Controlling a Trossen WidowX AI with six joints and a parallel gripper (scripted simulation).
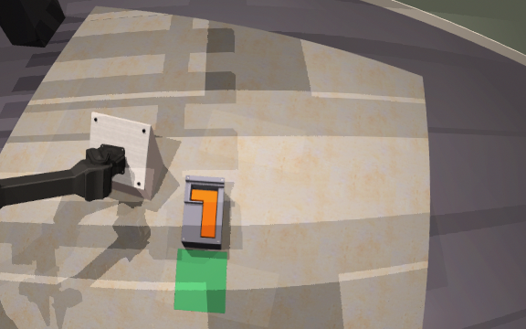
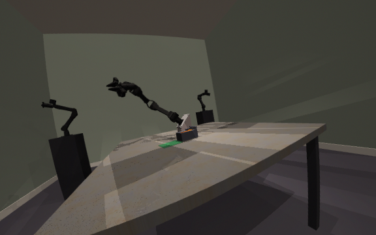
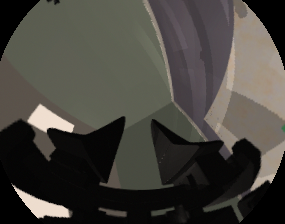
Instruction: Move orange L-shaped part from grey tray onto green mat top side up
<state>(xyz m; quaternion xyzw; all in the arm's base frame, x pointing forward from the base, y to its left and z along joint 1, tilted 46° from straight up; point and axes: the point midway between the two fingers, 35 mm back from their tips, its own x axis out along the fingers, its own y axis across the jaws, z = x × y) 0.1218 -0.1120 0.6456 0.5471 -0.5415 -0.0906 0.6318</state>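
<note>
Top view shows the orange L-shaped part [image 1: 206, 211] lying flush in the pocket of the grey tray [image 1: 192, 224], its foot at the far end. The green mat [image 1: 200, 281] lies just near of the tray. Well left of them, the arm [image 1: 48, 180] reaches off the table's left edge. Its gripper [image 2: 113, 87] hangs high in the air, fingers partly closed on nothing.
</note>
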